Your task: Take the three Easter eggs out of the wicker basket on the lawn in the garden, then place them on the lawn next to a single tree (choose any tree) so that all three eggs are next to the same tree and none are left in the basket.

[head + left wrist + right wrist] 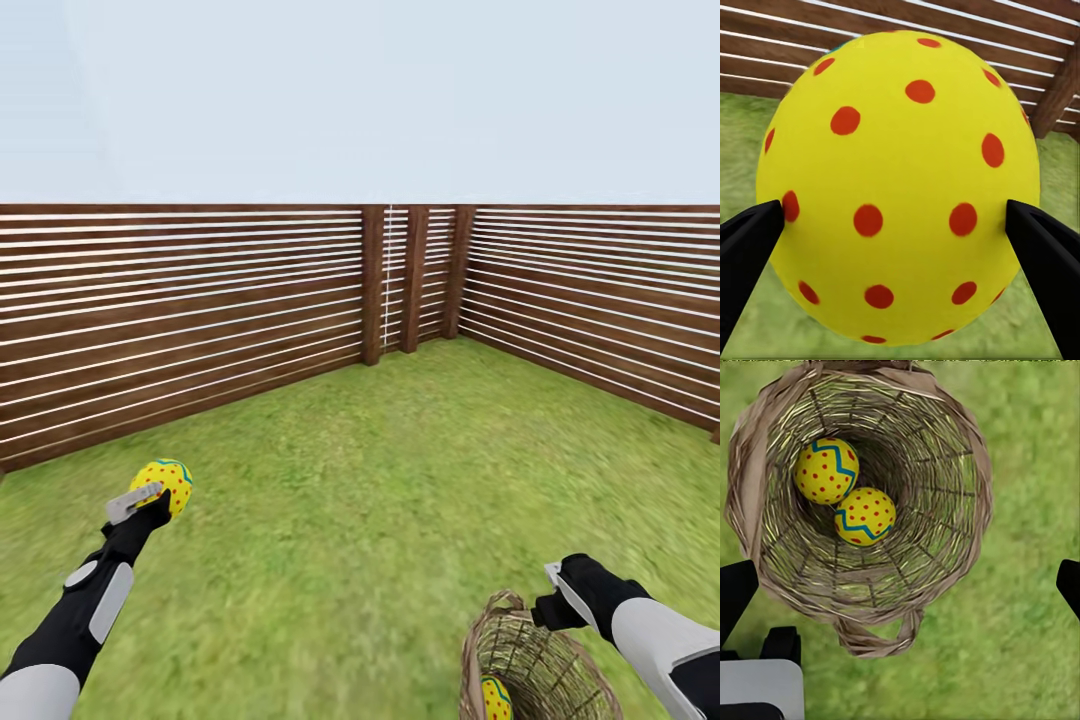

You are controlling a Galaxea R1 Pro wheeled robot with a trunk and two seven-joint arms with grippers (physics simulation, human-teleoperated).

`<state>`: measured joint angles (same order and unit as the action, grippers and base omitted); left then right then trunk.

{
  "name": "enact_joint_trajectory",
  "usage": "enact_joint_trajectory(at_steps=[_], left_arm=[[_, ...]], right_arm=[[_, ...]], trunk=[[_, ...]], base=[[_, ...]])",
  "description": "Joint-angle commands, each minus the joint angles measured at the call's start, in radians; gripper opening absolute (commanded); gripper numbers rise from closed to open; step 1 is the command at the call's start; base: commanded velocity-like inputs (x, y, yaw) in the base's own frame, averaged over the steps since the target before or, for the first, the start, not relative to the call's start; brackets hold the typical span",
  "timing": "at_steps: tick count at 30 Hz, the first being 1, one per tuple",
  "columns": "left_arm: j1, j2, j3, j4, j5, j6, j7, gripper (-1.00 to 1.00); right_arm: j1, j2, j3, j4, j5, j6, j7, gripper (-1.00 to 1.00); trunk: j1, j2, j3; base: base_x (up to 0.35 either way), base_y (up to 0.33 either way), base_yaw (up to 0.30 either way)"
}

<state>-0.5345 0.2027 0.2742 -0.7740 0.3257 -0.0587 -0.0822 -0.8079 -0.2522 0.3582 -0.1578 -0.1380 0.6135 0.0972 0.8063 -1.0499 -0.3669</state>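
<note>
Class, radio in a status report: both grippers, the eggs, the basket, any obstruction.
Left gripper shut on yellow red-dotted egg. Right gripper open above brown wicker basket. Two yellow zigzag-banded eggs inside. No obstruction visible.

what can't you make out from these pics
- Left gripper: the egg it holds hides the lawn behind it in the left wrist view.
- Basket: cut off by the head view's lower edge; one egg peeks out there.
- Right gripper: fingertips at the right wrist view's edges, cropped.
- Two eggs in the basket: undersides hidden.
</note>
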Motion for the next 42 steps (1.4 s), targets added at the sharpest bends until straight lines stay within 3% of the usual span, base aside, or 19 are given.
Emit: enact_joint_trajectory(at_steps=[1, 3, 7, 14, 18, 23, 33, 38, 42], left_arm=[[-0.001, -0.002, 0.002, 0.001, 0.01, -0.001, -0.007, -1.0], [-0.001, -0.003, 0.002, 0.002, 0.006, -0.001, -0.007, -1.0], [-0.001, -0.005, 0.002, 0.002, -0.041, -0.001, -0.006, -1.0], [-0.001, -0.006, 0.002, 0.004, -0.043, -0.001, -0.007, -1.0], [-0.001, -0.032, 0.002, 0.005, -0.045, -0.003, -0.007, -1.0], [-0.001, -0.035, 0.002, 0.004, -0.045, -0.003, -0.007, -1.0], [-0.001, -0.037, -0.002, 0.004, -0.047, -0.003, -0.007, -1.0], [-0.001, -0.05, -0.002, 0.004, -0.09, -0.003, -0.005, -1.0], [-0.001, -0.063, -0.001, 0.004, -0.103, -0.003, -0.005, -1.0]], right_arm=[[0.0, -0.001, 0.008, -0.003, -0.009, 0.005, 0.001, 1.0], [0.0, -0.001, 0.009, -0.004, -0.009, 0.005, 0.001, 1.0], [0.0, -0.001, 0.009, -0.006, -0.008, 0.005, 0.001, 1.0], [0.0, 0.0, 0.01, -0.006, -0.007, 0.005, 0.001, 1.0], [0.0, 0.001, 0.01, -0.006, -0.005, 0.004, 0.001, 1.0], [0.0, 0.001, 0.011, -0.005, -0.001, -0.015, 0.001, 1.0], [0.0, 0.002, 0.012, -0.005, -0.003, -0.017, 0.001, 1.0], [0.0, 0.001, 0.011, -0.004, -0.004, -0.017, 0.001, 1.0], [0.0, 0.001, 0.01, -0.005, -0.005, -0.017, 0.001, 1.0]], trunk=[[0.004, -0.008, -0.004], [0.012, -0.022, -0.011], [0.027, -0.05, -0.023], [0.054, -0.099, -0.045], [0.069, -0.127, -0.058], [0.088, -0.162, -0.073], [0.127, -0.232, -0.105], [0.146, -0.267, -0.12], [0.154, -0.281, -0.127]], base=[[0.0, 0.0, 0.0], [0.0, 0.0, 0.0], [0.0, 0.0, 0.0], [0.0, 0.0, 0.0], [0.0, 0.0, 0.0], [0.0, 0.0, 0.025], [0.0, 0.0, 0.284], [0.0, 0.0, 0.27], [0.0, 0.0, 0.04]])
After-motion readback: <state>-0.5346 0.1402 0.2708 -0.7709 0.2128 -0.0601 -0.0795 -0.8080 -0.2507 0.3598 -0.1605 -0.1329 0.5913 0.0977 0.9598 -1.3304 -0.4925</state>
